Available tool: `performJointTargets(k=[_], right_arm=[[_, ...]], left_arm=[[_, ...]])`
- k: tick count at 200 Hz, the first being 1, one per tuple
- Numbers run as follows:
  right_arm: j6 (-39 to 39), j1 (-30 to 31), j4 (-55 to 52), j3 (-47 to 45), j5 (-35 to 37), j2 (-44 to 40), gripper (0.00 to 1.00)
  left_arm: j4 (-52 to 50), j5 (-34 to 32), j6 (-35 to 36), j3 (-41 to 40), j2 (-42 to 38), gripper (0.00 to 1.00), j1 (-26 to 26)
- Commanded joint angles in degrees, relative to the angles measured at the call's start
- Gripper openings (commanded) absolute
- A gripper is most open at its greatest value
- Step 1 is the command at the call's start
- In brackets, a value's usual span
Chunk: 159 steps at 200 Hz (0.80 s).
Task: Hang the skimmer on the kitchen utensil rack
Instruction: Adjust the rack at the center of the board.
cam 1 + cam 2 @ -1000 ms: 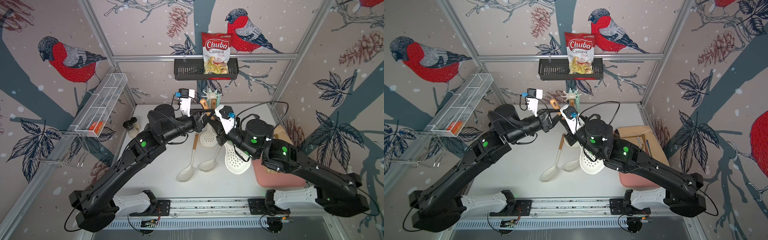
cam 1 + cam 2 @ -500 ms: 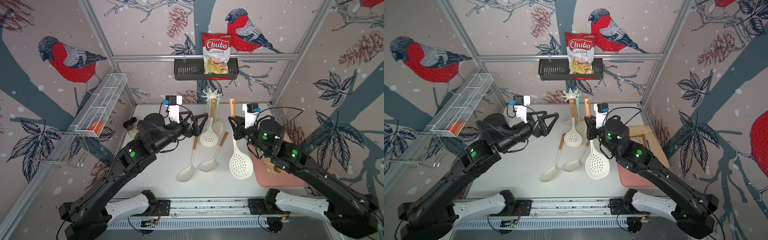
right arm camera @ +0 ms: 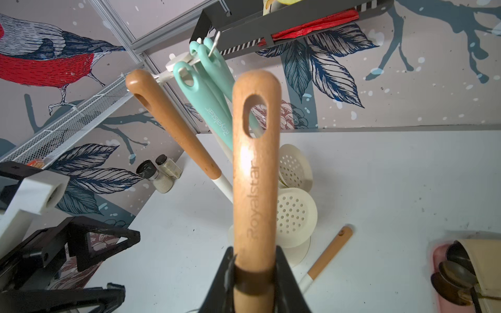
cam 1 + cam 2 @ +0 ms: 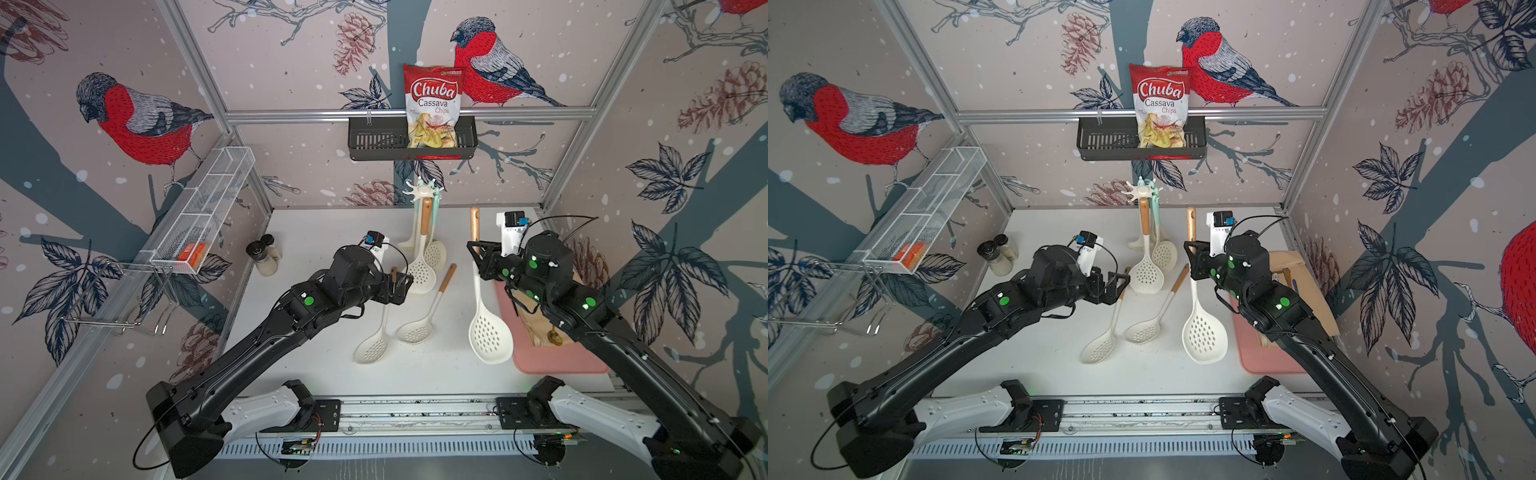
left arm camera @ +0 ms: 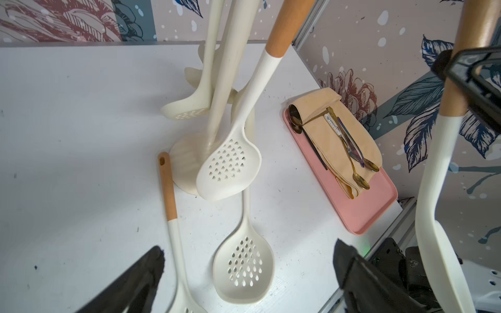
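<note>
Part done: one smaller skimmer [image 4: 422,270] hangs on the rack [image 4: 422,191], the left gripper [image 4: 401,286] gaping empty near it. The right gripper [image 4: 478,255] clamps the large skimmer [image 4: 489,332] by its handle, upright at the rack's 4 o'clock, not yet hooked.

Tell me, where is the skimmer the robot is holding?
In both top views the skimmer hangs from the right gripper, right of the kitchen utensil rack, beside the pink tray.

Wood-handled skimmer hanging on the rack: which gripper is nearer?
Left. The open left gripper sits beside the slotted head of the hung skimmer; the right gripper is farther off on its other side, shut on a second skimmer.
</note>
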Motion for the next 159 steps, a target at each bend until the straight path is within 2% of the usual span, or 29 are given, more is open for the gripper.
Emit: performJointTargets(k=[1, 18, 40, 65, 81, 102, 159], right_arm=[[0.74, -1.85, 1.22, -0.06, -5.25, -0.23, 0.00], [0.25, -3.81, 0.29, 0.20, -7.07, -0.23, 0.00], [-0.59, -5.91, -0.76, 0.69, -8.99, -0.19, 0.00], [-1.22, -7.47, -1.71, 1.00, -9.73, -0.21, 0.00], [-1.48, -8.38, -2.13, 1.50, -10.74, -0.15, 0.00], [-1.86, -8.92, -2.80, 2.68, -11.42, -0.04, 0.00], [-1.94, -9.20, -3.65, 4.34, -12.04, 0.47, 0.00]], left_arm=[[18.67, 12.92, 4.62, -3.91, -0.46, 1.00, 5.74], [24.79, 19.40, 5.61, -4.71, 2.28, 1.00, 10.22], [30.16, 21.85, 9.30, -4.71, 6.45, 0.97, 12.70], [36.76, 24.08, 11.90, -4.89, 11.16, 0.79, 14.57], [40.25, 25.39, 12.87, -4.80, 13.98, 0.74, 15.70], [44.88, 29.61, 12.89, -4.42, 17.01, 0.57, 17.36], [50.49, 37.65, 14.07, -1.23, 24.58, 0.61, 18.40]])
